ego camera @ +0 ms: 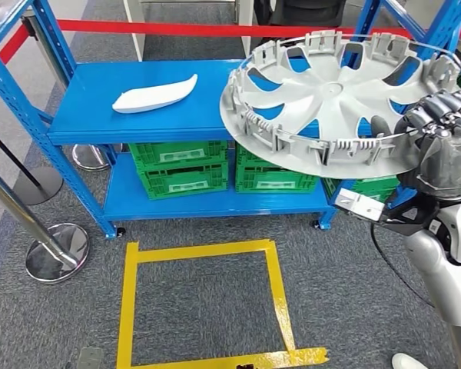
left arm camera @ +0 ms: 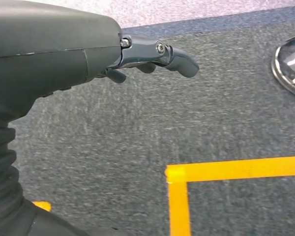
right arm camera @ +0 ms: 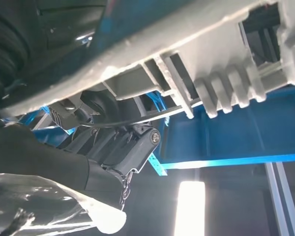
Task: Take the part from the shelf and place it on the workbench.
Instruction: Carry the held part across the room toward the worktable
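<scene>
Hubcap in right robot hand, above shelf.

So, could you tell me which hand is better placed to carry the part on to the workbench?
The right hand: it already grips the grey wheel cover by its rim, lifted off the blue shelf. The left hand hangs over the carpet holding nothing.

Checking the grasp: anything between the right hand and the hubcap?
Nothing visible. The right hand already grips the grey hubcap at its rim, holding it above the blue shelf. The workbench isn't shown, so that path can't be judged.
</scene>
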Robot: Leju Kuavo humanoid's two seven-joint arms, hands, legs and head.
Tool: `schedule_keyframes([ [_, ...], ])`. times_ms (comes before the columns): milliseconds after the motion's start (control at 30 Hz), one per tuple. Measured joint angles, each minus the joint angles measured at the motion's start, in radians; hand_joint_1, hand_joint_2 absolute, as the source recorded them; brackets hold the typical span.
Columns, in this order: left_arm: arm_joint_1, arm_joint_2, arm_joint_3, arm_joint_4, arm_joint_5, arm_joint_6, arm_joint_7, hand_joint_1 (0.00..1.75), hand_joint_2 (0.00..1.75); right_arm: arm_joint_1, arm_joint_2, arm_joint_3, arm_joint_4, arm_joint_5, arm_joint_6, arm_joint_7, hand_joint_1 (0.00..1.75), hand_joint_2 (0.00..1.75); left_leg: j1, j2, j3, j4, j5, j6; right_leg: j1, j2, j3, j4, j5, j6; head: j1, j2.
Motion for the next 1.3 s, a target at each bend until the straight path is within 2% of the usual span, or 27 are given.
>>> schedule_keyframes([
  [33, 0.0, 0.0, 0.0, 0.0, 0.0, 0.0, 0.0, 0.0, 1.75, 0.002, 0.0, 0.002, 0.0, 0.0, 0.0, 0.001, 1.75, 1.75, -0.001, 0.0, -0.016, 0.002, 0.012, -0.001, 0.0, 0.0, 0.019, 0.003, 0.024, -0.001, 0.0, 0.0],
  [100, 0.0, -0.001, -0.001, 0.0, -0.002, 0.0, 0.0, 0.0, 1.75, 0.007, 0.0, 0.003, -0.003, 0.002, 0.0, 0.004, 1.75, 1.75, -0.003, 0.0, -0.046, 0.009, 0.032, -0.005, 0.001, 0.0, 0.107, -0.091, 0.077, -0.007, 0.0, 0.0],
  [167, 0.0, -0.002, -0.002, 0.0, -0.004, 0.0, 0.001, 0.0, 1.75, 0.01, 0.0, 0.003, -0.009, 0.004, 0.002, 0.007, 1.75, 1.75, -0.006, -0.001, -0.066, 0.017, 0.05, -0.013, 0.005, 0.0, 0.217, -0.242, 0.068, -0.014, 0.0, 0.0],
  [200, 0.001, -0.003, -0.003, 0.0, -0.005, 0.0, 0.002, 0.0, 1.75, 0.012, 0.0, 0.003, -0.013, 0.005, 0.004, 0.007, 1.75, 1.75, -0.006, -0.001, -0.073, 0.018, 0.06, -0.018, 0.008, 0.0, 0.248, -0.292, 0.054, -0.018, 0.0, 0.0],
  [233, 0.002, -0.003, -0.003, 0.0, -0.006, 0.0, 0.003, 0.0, 1.75, 0.015, 0.0, 0.003, -0.015, 0.006, 0.006, 0.007, 1.75, 1.75, -0.006, -0.002, -0.077, 0.016, 0.071, -0.024, 0.011, 0.0, 0.26, -0.318, 0.047, -0.023, 0.0, 0.0],
  [300, 0.006, -0.003, -0.004, 0.0, -0.006, 0.0, 0.005, 0.0, 1.75, 0.02, 0.001, 0.006, -0.017, 0.005, 0.01, 0.007, 1.75, 1.75, -0.004, -0.003, -0.086, 0.013, 0.077, -0.038, 0.01, -0.001, 0.242, -0.324, 0.061, -0.037, -0.001, 0.0],
  [333, 0.009, -0.002, -0.004, 0.0, -0.006, 0.0, 0.005, 0.0, 1.75, 0.022, 0.001, 0.007, -0.018, 0.005, 0.012, 0.007, 1.75, 1.75, -0.003, -0.003, -0.091, 0.025, 0.053, -0.046, 0.008, -0.003, 0.231, -0.326, 0.073, -0.046, -0.002, 0.0],
  [367, 0.012, -0.002, -0.004, 0.0, -0.006, 0.0, 0.005, 0.0, 1.75, 0.024, 0.001, 0.009, -0.02, 0.005, 0.013, 0.007, 1.75, 1.75, -0.002, -0.004, -0.1, 0.055, 0.01, -0.053, 0.005, -0.005, 0.218, -0.327, 0.085, -0.054, -0.004, 0.0],
  [433, 0.013, -0.002, -0.006, 0.0, -0.007, 0.0, 0.006, 0.0, 1.75, 0.029, 0.002, 0.012, -0.024, 0.005, 0.015, 0.007, 1.75, 1.75, 0.003, -0.004, -0.119, 0.173, -0.098, -0.066, 0.005, -0.006, 0.19, -0.324, 0.11, -0.062, -0.006, 0.0],
  [467, 0.013, -0.002, -0.006, 0.0, -0.007, 0.0, 0.006, 0.0, 1.75, 0.03, 0.003, 0.013, -0.025, 0.005, 0.016, 0.007, 1.75, 1.75, 0.005, -0.004, -0.125, 0.237, -0.129, -0.07, 0.006, -0.006, 0.173, -0.321, 0.123, -0.062, -0.007, 0.0],
  [500, 0.013, -0.002, -0.007, 0.0, -0.007, 0.0, 0.006, 0.0, 1.75, 0.031, 0.004, 0.014, -0.025, 0.004, 0.016, 0.007, 1.75, 1.75, 0.007, -0.004, -0.122, 0.284, -0.135, -0.072, 0.006, -0.006, 0.155, -0.317, 0.134, -0.062, -0.007, 0.0],
  [533, 0.012, -0.002, -0.007, 0.0, -0.007, 0.0, 0.006, 0.0, 1.75, 0.032, 0.004, 0.015, -0.025, 0.004, 0.017, 0.007, 1.75, 1.75, 0.008, -0.004, -0.106, 0.299, -0.118, -0.073, 0.006, -0.006, 0.136, -0.312, 0.144, -0.061, -0.007, 0.0],
  [567, 0.012, -0.002, -0.008, 0.0, -0.007, 0.0, 0.006, 0.0, 1.75, 0.033, 0.005, 0.016, -0.025, 0.004, 0.017, 0.007, 1.75, 1.75, 0.008, -0.004, -0.076, 0.28, -0.089, -0.072, 0.006, -0.006, 0.119, -0.305, 0.153, -0.06, -0.007, 0.0],
  [600, 0.012, -0.002, -0.008, 0.0, -0.007, 0.0, 0.006, 0.0, 1.75, 0.034, 0.006, 0.017, -0.025, 0.004, 0.016, 0.007, 1.75, 1.75, 0.008, -0.004, -0.03, 0.227, -0.067, -0.068, 0.006, -0.005, 0.103, -0.299, 0.161, -0.058, -0.007, 0.0],
  [667, 0.01, -0.001, -0.009, 0.0, -0.007, -0.005, 0.005, 0.0, 1.75, 0.036, 0.006, 0.019, -0.028, 0.004, 0.016, 0.007, 1.75, 1.75, 0.005, -0.005, 0.072, 0.079, -0.073, -0.055, 0.008, -0.005, 0.081, -0.289, 0.173, -0.05, -0.006, 0.0],
  [700, 0.01, -0.001, -0.009, 0.0, -0.007, -0.01, 0.005, 0.0, 1.75, 0.038, 0.006, 0.019, -0.03, 0.004, 0.016, 0.007, 1.75, 1.75, 0.003, -0.006, 0.105, 0.025, -0.088, -0.047, 0.008, -0.005, 0.075, -0.288, 0.18, -0.044, -0.006, 0.0],
  [733, 0.009, 0.0, -0.01, 0.0, -0.007, -0.023, 0.0, 0.0, 1.75, 0.039, 0.006, 0.019, -0.032, 0.004, 0.016, 0.007, 1.75, 1.75, 0.0, -0.006, 0.119, -0.004, -0.098, -0.039, 0.007, -0.006, 0.073, -0.29, 0.188, -0.038, -0.006, 0.0],
  [800, 0.011, 0.0, -0.011, 0.0, -0.006, -0.062, -0.016, 0.0, 1.75, 0.041, 0.007, 0.02, -0.033, 0.003, 0.015, 0.007, 1.75, 1.75, 0.0, -0.004, 0.114, -0.017, -0.086, -0.023, 0.005, -0.006, 0.068, -0.294, 0.198, -0.025, -0.006, 0.0],
  [833, 0.012, 0.001, -0.013, 0.0, -0.006, -0.078, -0.024, 0.0, 1.75, 0.043, 0.007, 0.018, -0.033, 0.001, 0.014, 0.009, 1.75, 1.75, 0.001, -0.003, 0.11, -0.021, -0.076, -0.015, 0.004, -0.005, 0.061, -0.285, 0.187, -0.021, -0.005, 0.0],
  [900, 0.013, 0.002, -0.015, 0.0, -0.006, -0.088, -0.03, 0.0, 1.75, 0.049, 0.007, 0.014, -0.033, -0.001, 0.014, 0.012, 1.75, 1.75, 0.003, -0.001, 0.094, -0.026, -0.057, -0.004, 0.003, -0.002, 0.025, -0.202, 0.123, -0.016, -0.002, 0.0],
  [967, 0.015, 0.001, -0.016, 0.0, -0.006, -0.088, -0.031, 0.0, 1.75, 0.057, 0.008, 0.01, -0.033, -0.003, 0.013, 0.015, 1.75, 1.75, 0.001, 0.0, 0.073, -0.022, -0.043, 0.0, 0.004, 0.0, -0.02, -0.066, 0.048, -0.012, 0.0, 0.0],
  [1000, 0.017, 0.001, -0.016, 0.0, -0.007, -0.088, -0.031, 0.0, 1.75, 0.062, 0.009, 0.009, -0.033, -0.003, 0.013, 0.015, 1.75, 1.75, 0.0, 0.0, 0.064, -0.019, -0.037, 0.0, 0.004, 0.0, -0.028, -0.023, 0.031, -0.011, 0.0, 0.0],
  [1033, 0.018, 0.001, -0.017, 0.0, -0.008, -0.088, -0.031, 0.0, 1.75, 0.067, 0.01, 0.009, -0.033, -0.003, 0.014, 0.016, 1.75, 1.75, 0.0, 0.0, 0.056, -0.016, -0.033, 0.0, 0.004, 0.0, -0.017, -0.019, 0.032, -0.01, 0.0, 0.0],
  [1067, 0.019, 0.001, -0.018, 0.0, -0.009, -0.088, -0.031, 0.0, 1.75, 0.07, 0.01, 0.008, -0.033, -0.003, 0.014, 0.018, 1.75, 1.75, 0.0, 0.0, 0.05, -0.013, -0.031, -0.001, 0.004, 0.0, 0.017, -0.058, 0.049, -0.011, 0.0, 0.0],
  [1167, 0.02, 0.0, -0.023, 0.0, -0.013, -0.087, -0.031, 0.0, 1.75, 0.073, 0.01, 0.005, -0.035, -0.003, 0.014, 0.022, 1.75, 1.75, -0.004, 0.0, 0.036, 0.001, -0.028, -0.009, 0.006, -0.001, 0.151, -0.257, 0.104, -0.018, 0.0, 0.0],
  [1200, 0.021, 0.0, -0.024, 0.0, -0.014, -0.086, -0.031, 0.0, 1.75, 0.075, 0.011, 0.003, -0.037, -0.003, 0.015, 0.024, 1.75, 1.75, -0.006, 0.0, 0.031, 0.006, -0.026, -0.013, 0.007, 0.0, 0.169, -0.289, 0.107, -0.021, -0.001, 0.0],
  [1300, 0.024, 0.001, -0.026, 0.0, -0.016, -0.083, -0.03, 0.0, 1.75, 0.083, 0.011, 0.0, -0.041, 0.002, 0.02, 0.024, 1.75, 1.75, -0.007, -0.001, 0.02, 0.014, -0.023, -0.028, 0.008, 0.0, 0.166, -0.296, 0.112, -0.035, 0.0, 0.0],
])
